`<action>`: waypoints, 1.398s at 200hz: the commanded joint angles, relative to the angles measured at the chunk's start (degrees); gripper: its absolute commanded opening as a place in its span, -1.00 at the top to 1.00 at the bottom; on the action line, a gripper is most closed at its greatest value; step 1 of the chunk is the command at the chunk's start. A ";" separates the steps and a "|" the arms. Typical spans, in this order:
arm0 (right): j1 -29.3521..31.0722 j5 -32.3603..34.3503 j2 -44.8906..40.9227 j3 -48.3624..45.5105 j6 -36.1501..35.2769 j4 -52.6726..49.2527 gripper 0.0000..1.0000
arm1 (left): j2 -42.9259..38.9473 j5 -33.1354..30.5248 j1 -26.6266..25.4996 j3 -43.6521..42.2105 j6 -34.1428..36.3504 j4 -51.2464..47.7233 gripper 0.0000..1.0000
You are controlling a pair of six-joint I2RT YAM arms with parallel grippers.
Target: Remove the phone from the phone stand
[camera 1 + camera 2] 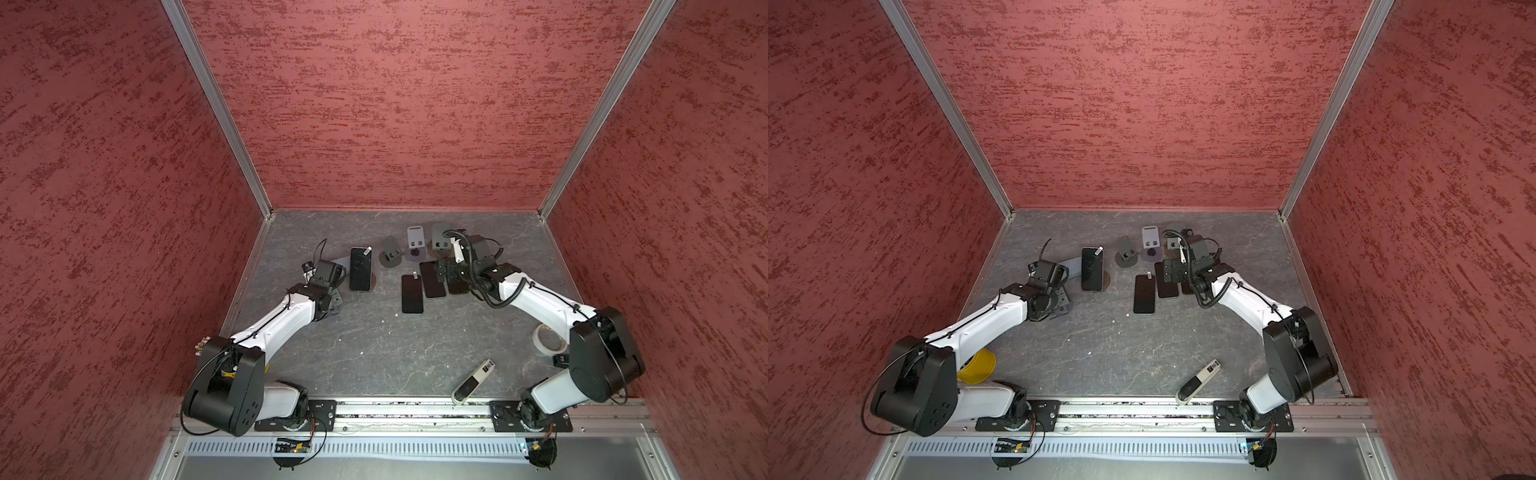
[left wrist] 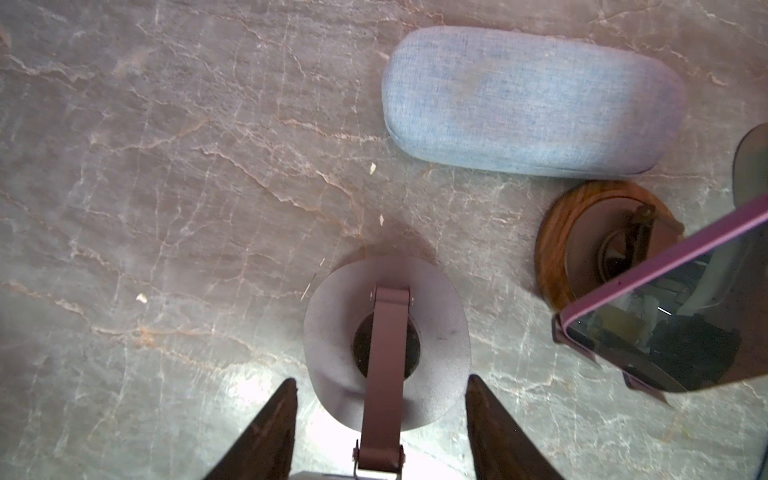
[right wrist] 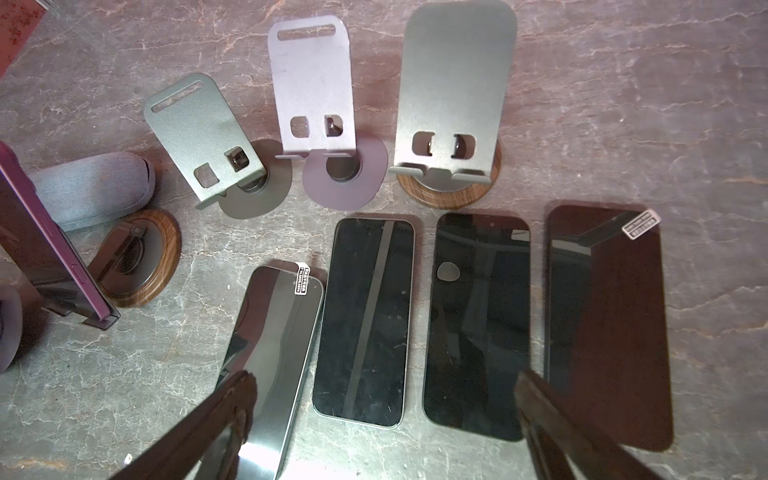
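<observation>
**Purple phone on its wood-based stand: last lift not yet begun**

Four flat phones lie on the slate-grey surface in front of three empty stands. Only the purple phone is propped up, at 11 o'clock from the surface's middle, leaning on its stand with its lower edge in the lip. The step in hand is judged to be the approach to this last phone.

The left tool points down over the back of a grey oval-based stand. Its fingers sit on either side of the upright and seem closed on the plate, though the contact lies at the frame's edge. The purple phone stands just beside it, at 1 o'clock. The right tool is spread wide and holds nothing, hovering above the flat phones with the purple phone at 9 o'clock.

The left arm reaches from 7 o'clock toward 1 o'clock, wrist bent down. The right arm stretches toward 10 o'clock, elbow raised, wrist tipped down.

The next move probably calls for a free tool to cross to the phone, take it by its long edges and raise it clear of the lip. It should do so without dragging the stand or nudging the blue fabric case behind.
</observation>
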 commanded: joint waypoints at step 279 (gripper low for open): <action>0.71 0.29 -0.89 0.84 0.79 -1.49 -0.98 | -8.50 0.29 -1.56 1.67 0.96 -1.19 -0.99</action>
